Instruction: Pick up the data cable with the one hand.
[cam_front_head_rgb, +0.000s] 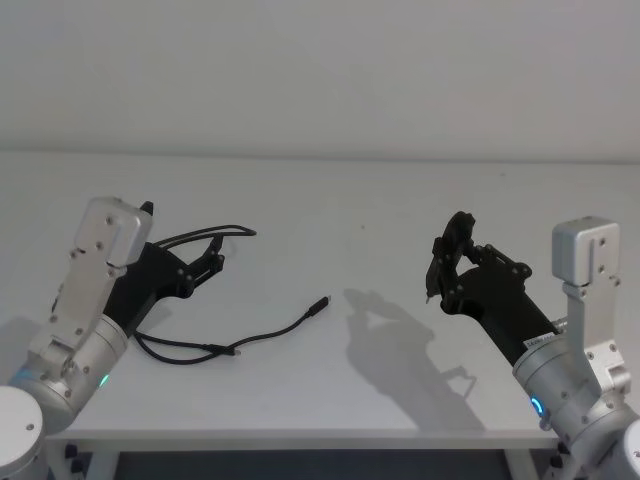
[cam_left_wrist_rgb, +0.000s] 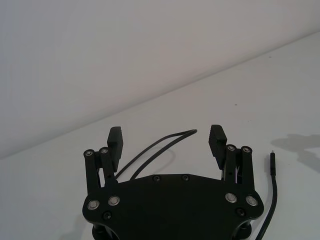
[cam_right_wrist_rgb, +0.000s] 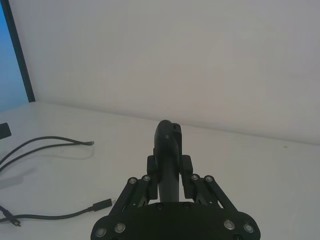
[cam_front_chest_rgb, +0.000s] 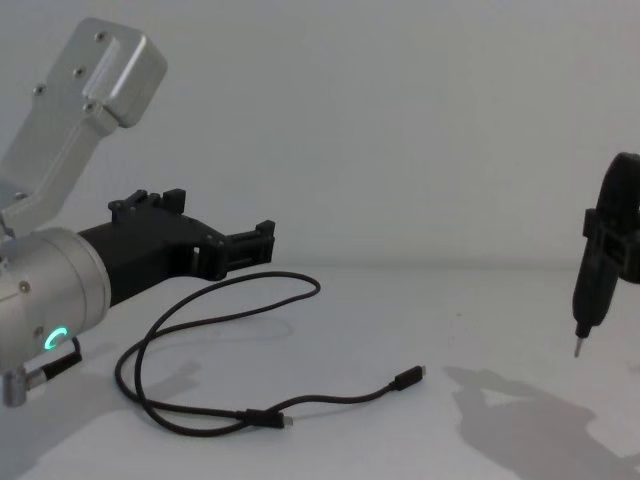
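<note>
Head view showed a big white table (cam_front_head_rgb: 330, 200) filling the middle of the frame. At the lower left, the left gripper (cam_front_head_rgb: 212, 256) reached out over the table with its two fingers spread wide and nothing between them. At the right of the frame, the right gripper (cam_front_head_rgb: 452, 268) hung above the table, well apart from the work. It was clenched around a black tool (cam_front_chest_rgb: 590, 290) with a thin metal tip pointing down.

The data cable (cam_front_head_rgb: 270, 333) lay flat on the table at the left and middle of the frame. One part made a long loop that ran under the left gripper and out past its fingertips. Another part curled back below the arm and then ran right, ending in a small plug (cam_front_head_rgb: 320, 304) near the middle of the frame.

The cable looked thin, light and floppy, so it would likely bend and hang down when lifted. It could slip out of a loose grip. A good place to take hold seemed to be the loop just ahead of the open fingers, pinched across the cord.
</note>
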